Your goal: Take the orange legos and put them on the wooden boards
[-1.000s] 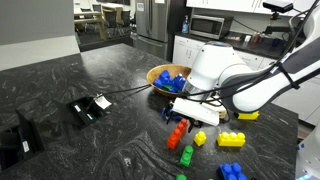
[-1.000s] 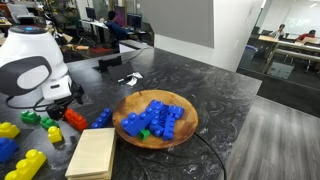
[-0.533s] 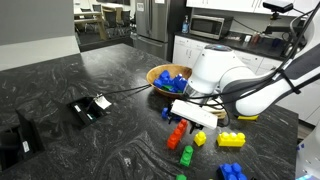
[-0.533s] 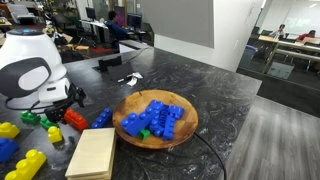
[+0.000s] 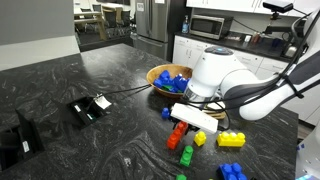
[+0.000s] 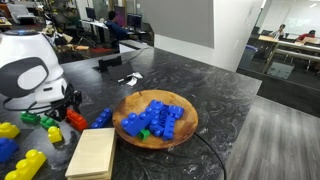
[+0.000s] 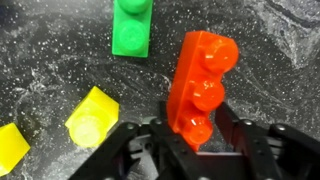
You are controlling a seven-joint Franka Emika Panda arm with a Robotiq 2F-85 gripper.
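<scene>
Straddling the orange legos (image 7: 201,85), pincer (image 7: 200,130) open, their long axis pointing away.

The orange legos (image 7: 203,85) are glossy red-orange, the adjacent brick (image 7: 132,28) green, the gripper (image 7: 197,135) black, the countertop (image 7: 50,60) black with white speckled veining, the wooden boards (image 6: 93,153) pale tan.

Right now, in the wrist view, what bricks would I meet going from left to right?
Yellow brick at the edge → second yellow brick → green brick → orange legos.
</scene>
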